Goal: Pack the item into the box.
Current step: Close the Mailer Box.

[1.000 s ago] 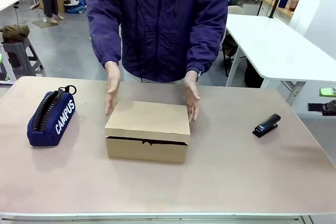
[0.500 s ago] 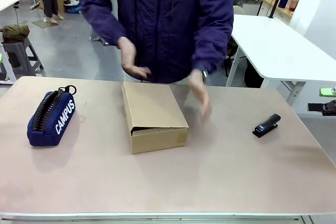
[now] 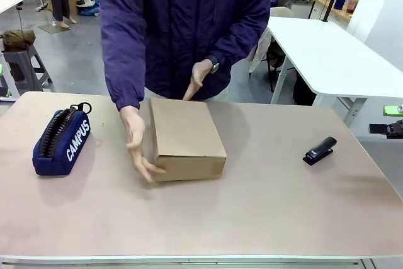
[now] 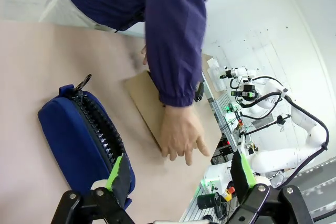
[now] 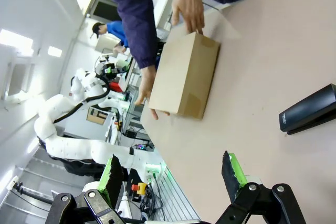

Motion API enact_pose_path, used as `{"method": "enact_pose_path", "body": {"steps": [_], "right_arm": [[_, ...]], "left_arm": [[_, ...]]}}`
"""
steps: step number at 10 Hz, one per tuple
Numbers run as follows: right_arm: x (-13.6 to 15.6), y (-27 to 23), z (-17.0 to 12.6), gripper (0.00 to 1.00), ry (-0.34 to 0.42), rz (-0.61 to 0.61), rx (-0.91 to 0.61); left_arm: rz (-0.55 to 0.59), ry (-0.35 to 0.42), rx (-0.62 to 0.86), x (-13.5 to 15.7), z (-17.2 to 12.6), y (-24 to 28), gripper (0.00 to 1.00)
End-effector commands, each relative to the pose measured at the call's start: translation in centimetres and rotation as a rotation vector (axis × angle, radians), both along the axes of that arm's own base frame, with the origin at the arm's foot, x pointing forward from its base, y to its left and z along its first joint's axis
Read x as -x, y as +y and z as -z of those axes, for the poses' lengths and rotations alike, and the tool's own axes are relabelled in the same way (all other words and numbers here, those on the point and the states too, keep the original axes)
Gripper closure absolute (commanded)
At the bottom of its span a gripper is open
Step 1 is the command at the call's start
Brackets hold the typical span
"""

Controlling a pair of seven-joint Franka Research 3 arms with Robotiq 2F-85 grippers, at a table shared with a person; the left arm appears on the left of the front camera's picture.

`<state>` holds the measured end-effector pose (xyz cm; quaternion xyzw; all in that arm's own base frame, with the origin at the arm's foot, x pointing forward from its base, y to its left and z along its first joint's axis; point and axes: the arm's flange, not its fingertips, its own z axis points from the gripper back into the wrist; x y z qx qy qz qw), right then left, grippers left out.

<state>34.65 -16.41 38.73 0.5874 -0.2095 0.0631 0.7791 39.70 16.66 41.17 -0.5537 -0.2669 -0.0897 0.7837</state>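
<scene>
Both pincers, left [image 4: 178, 174] and right [image 5: 173, 174], wide, empty. Cardboard box [image 3: 186, 138] ahead of both, lid closed, person's hands [image 3: 137, 144] on it. Wait for hands clear before reaching. Utility knife location: cannot tell.

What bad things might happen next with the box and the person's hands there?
1. The person's hands are on the box, one at its left side and one at the far end. If an arm reached in now, it might bump them.
2. The box is closed, so nothing can go in until the lid is lifted.
3. Both end effectors, left and right, are open and holding nothing, so packing may stall.
</scene>
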Motion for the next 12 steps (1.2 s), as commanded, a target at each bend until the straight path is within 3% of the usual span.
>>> {"method": "enact_pose_path", "body": {"steps": [1,12], "right_arm": [[0.22,0.06,-0.12,0.00,-0.003,0.002,-0.011],[0.22,0.06,-0.12,0.00,-0.003,0.002,-0.011]], "left_arm": [[0.002,0.006,-0.016,0.25,-0.24,-0.13,0.00],[0.002,0.006,-0.016,0.25,-0.24,-0.13,0.00]]}}
